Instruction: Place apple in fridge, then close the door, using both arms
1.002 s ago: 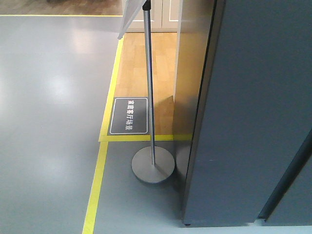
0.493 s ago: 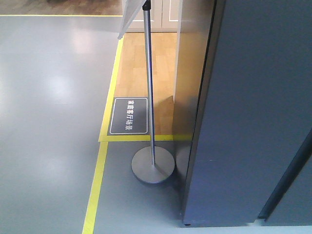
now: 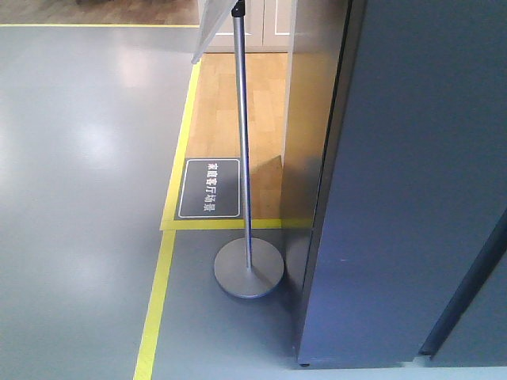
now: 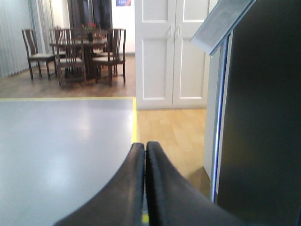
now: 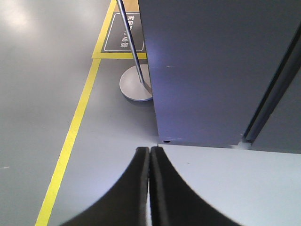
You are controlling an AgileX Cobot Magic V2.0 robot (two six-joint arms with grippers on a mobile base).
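1. The fridge (image 3: 412, 182) fills the right side of the front view as a tall dark grey body; only its outer faces show. A dark vertical gap runs down its lower right part.
2. The apple does not show in any view, so its place cannot be told.
3. The left gripper (image 4: 145, 147) is clenched: its two black fingers (image 4: 127, 188) press together with nothing between them. The dark fridge face stands to the right of the fingertips, with a blue strip along its edge.
4. The right gripper (image 5: 149, 150) is likewise clenched and empty, its fingers (image 5: 164, 193) touching along their length. The fridge's bottom corner lies just beyond the fingertips, on the grey floor (image 3: 79, 198).
5. A metal pole (image 3: 242, 134) rises from a round base (image 3: 249, 268) beside the fridge, ahead and slightly left of the right fingertips.
6. A yellow floor line (image 3: 154, 305) runs left of the base; a dark floor sign (image 3: 209, 188) with white characters lies beyond it on wood flooring (image 3: 230, 103).
7. Well beyond the left fingertips stand white double doors (image 4: 171, 52); a table with chairs (image 4: 77, 52) stands further left.
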